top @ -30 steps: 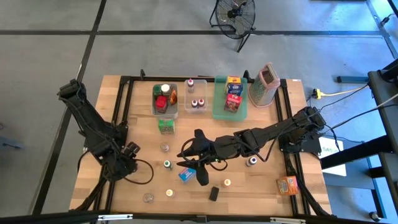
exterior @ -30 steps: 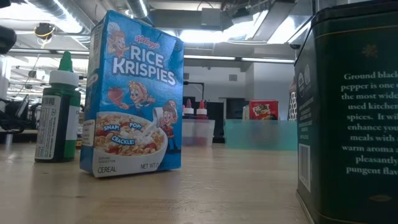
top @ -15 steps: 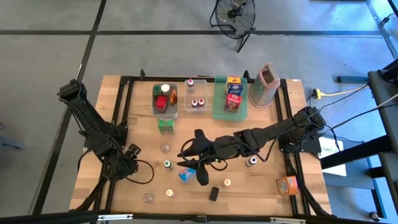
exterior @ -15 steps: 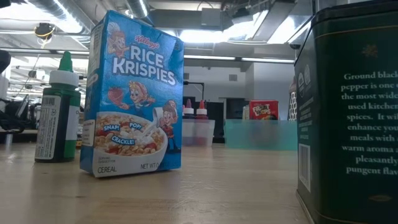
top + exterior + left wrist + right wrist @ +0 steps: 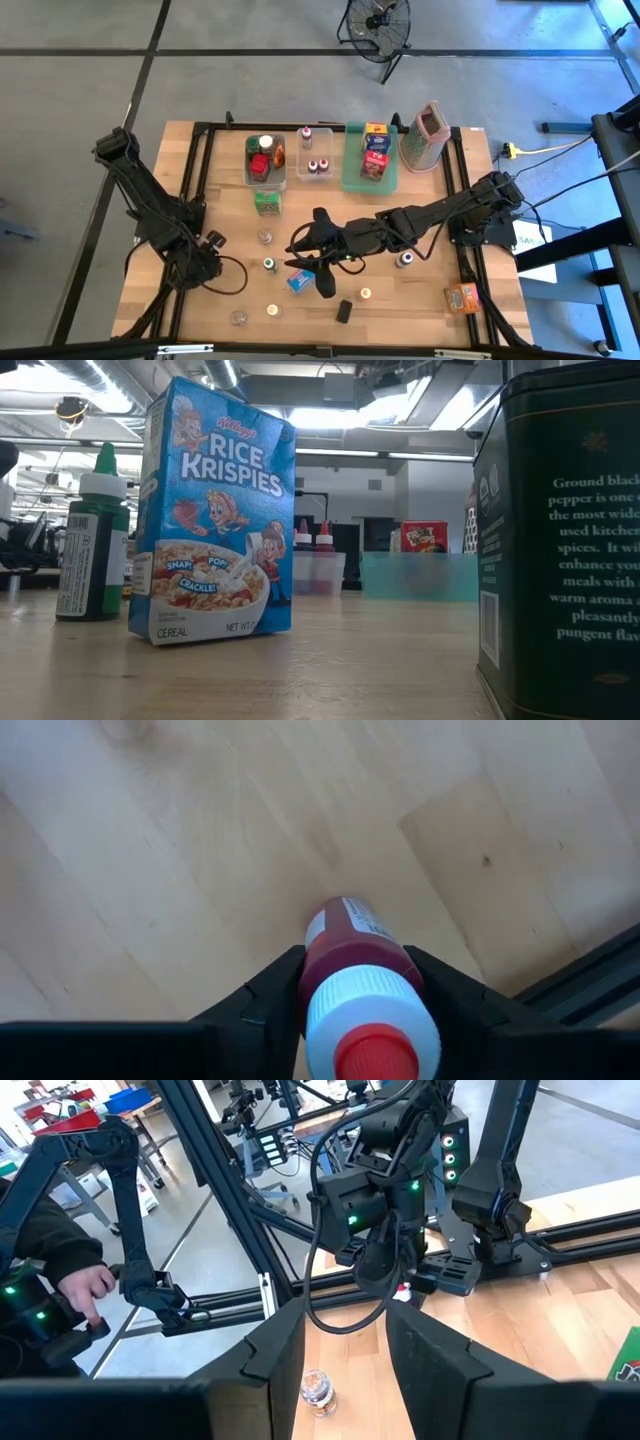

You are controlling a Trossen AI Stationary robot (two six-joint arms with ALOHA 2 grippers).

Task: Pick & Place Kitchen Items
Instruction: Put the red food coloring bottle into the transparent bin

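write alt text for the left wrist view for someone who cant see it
The left gripper has its two dark fingers closed around a small red bottle with a white collar and red cap, seen from above the cap. Below it is the pale wooden table, with a black frame rail crossing one corner.

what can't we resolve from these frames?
- Low view: tin at the right edge is cut off; label text incomplete. Only a bit of the left arm shows.
- Low view: green tray and bottles behind the cereal box are blurred.
- Left wrist view: left gripper fingers flank a red bottle; its label is unreadable.
- High view: small jars such as this one are too small to identify.
- Right wrist view: right gripper holds nothing visible.
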